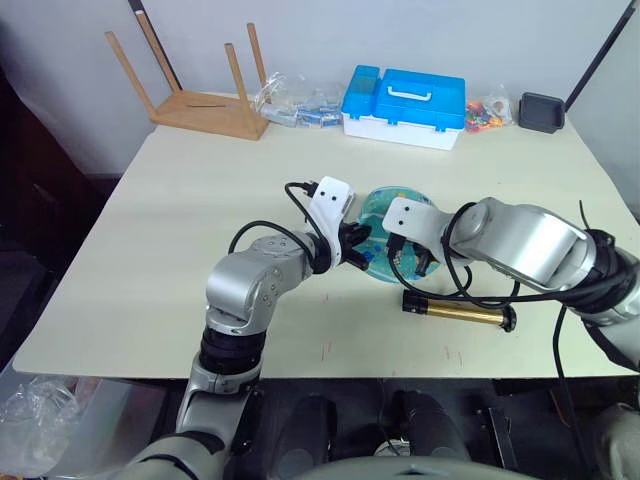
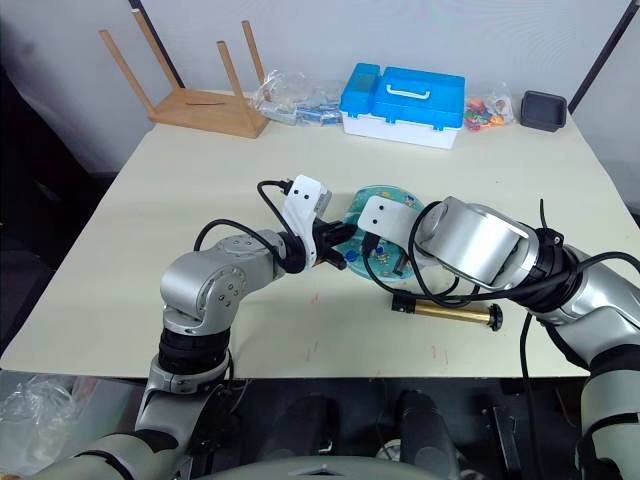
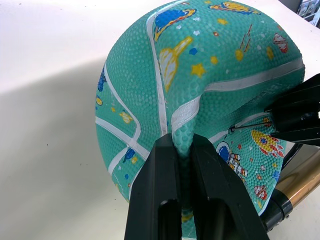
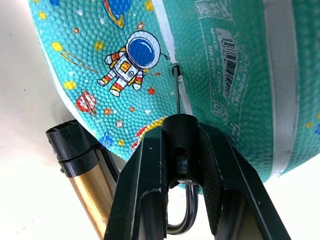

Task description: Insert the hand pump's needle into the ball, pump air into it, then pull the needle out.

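The teal ball (image 1: 382,208), soft and partly flat, sits mid-table between both grippers. My left gripper (image 3: 182,144) is shut on a pinched fold of the ball (image 3: 210,65) beside a pale seam. My right gripper (image 4: 179,131) is shut on the needle's black fitting. The thin needle (image 4: 177,95) runs straight to a small valve hole on the seam, near the barcode label, and its tip touches the hole. The amber hand pump (image 1: 458,311) lies on the table just in front of the ball, under my right forearm. Its black hose loops back between the right fingers.
Along the far edge stand a blue-and-white plastic case (image 1: 405,105), an upturned wooden stool (image 1: 205,108), clear bags of small parts (image 1: 295,103), a bag of colourful bits (image 1: 487,112) and a black box (image 1: 541,110). The table's front edge (image 1: 330,372) runs a little in front of the pump.
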`<move>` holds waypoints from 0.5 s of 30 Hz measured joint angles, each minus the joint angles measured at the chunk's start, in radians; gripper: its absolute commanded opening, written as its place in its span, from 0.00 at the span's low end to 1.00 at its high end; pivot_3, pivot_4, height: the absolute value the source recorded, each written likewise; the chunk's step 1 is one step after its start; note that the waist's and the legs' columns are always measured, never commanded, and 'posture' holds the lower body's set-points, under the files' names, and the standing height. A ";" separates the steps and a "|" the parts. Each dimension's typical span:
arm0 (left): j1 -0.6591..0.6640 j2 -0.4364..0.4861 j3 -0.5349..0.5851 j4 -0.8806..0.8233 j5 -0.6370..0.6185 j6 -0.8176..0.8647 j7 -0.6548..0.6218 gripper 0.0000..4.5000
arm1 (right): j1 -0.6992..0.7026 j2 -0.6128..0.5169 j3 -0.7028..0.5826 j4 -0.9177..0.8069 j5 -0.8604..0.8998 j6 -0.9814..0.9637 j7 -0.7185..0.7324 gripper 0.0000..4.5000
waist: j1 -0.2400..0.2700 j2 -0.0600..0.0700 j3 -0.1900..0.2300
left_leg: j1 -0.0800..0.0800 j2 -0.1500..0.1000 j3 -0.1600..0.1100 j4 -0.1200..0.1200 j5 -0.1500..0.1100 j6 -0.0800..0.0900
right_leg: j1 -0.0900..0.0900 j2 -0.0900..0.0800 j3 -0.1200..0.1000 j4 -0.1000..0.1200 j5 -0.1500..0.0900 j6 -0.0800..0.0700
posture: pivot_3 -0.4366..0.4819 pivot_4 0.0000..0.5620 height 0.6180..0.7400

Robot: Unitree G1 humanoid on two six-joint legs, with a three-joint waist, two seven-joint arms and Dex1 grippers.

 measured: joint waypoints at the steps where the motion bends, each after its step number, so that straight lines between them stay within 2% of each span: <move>1: 0.000 0.000 0.000 0.000 0.000 0.000 0.000 0.00 | 0.000 -0.001 0.002 -0.001 0.000 -0.001 0.000 0.08 | 0.000 0.000 0.000 | 0.000 0.000 0.000 0.000 0.000 0.000 | 0.000 0.000 0.000 0.000 0.000 0.000 | 0.48 0.27 1.00; 15: 0.000 0.002 -0.002 0.000 0.000 -0.004 -0.001 0.00 | 0.000 -0.008 0.004 -0.006 0.000 -0.001 -0.001 0.08 | 0.000 0.000 0.000 | 0.000 0.000 0.000 0.000 0.000 0.000 | 0.000 0.000 0.000 0.000 0.000 0.000 | 0.48 0.27 1.00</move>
